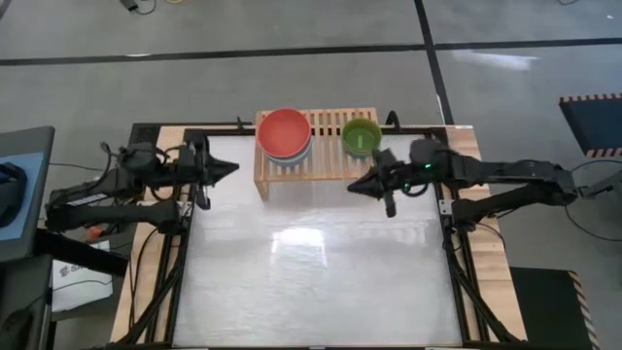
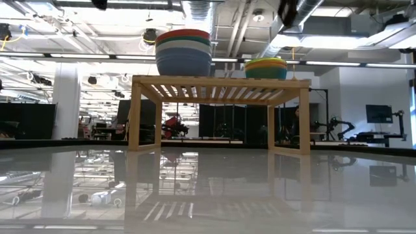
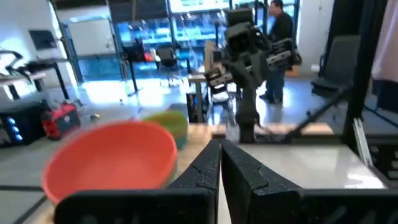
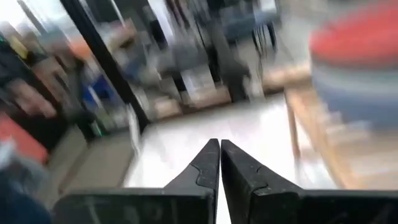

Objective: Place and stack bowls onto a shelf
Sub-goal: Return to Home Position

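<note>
The light-wood shelf (image 1: 316, 146) stands at the table's far edge. On its slatted top rest two stacks of bowls: a left stack topped by the red-orange bowl (image 1: 284, 131), with slate blue lowest (image 2: 184, 64), and a right stack topped by the lime green bowl (image 1: 361, 135) over yellow and dark teal (image 2: 265, 67). My left gripper (image 1: 233, 167) hovers shut and empty to the left of the shelf, well above its top. My right gripper (image 1: 355, 186) hovers shut and empty in front of the shelf's right end. Both point toward the table's middle.
The white tabletop (image 1: 311, 272) lies bare in front of the shelf. A wooden frame and dark rails border it on both sides (image 1: 452, 262). A person (image 3: 277, 28) stands in the room beyond the table, in the left wrist view.
</note>
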Controlling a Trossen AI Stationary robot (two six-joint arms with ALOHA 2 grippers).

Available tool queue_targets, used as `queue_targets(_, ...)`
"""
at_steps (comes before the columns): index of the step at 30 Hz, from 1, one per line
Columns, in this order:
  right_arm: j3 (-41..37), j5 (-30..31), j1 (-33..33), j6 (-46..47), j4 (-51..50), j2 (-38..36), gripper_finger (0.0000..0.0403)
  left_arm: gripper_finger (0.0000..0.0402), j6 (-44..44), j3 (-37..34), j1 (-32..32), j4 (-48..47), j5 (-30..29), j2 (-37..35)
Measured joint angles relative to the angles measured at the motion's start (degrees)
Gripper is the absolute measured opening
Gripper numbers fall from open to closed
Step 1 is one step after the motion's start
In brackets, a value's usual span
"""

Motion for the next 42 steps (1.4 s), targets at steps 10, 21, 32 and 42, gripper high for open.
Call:
queue_targets(10,-4.2,0.0,0.7,-17.3,-5.2,-5.3,0.0017,0.0,1.1,-12.2,-1.4,4.1,1.4,-8.0)
queue_targets(21,-22.7,-0.8,2.7,-16.1,4.0,-22.5,0.0019,0.0,-8.6,-26.6,-1.5,6.3,-0.2,-18.9)
queue_targets(32,-40.6,0.4,3.5,-15.0,20.0,-35.3,0.0018,0.0,-6.4,-36.3,-1.5,11.5,0.8,-28.8)
queue_targets(42,-45.9,3.4,3.5,-15.8,13.5,-47.5,0.0021,0.0,-3.5,-36.3,-1.5,5.1,6.3,-32.0)
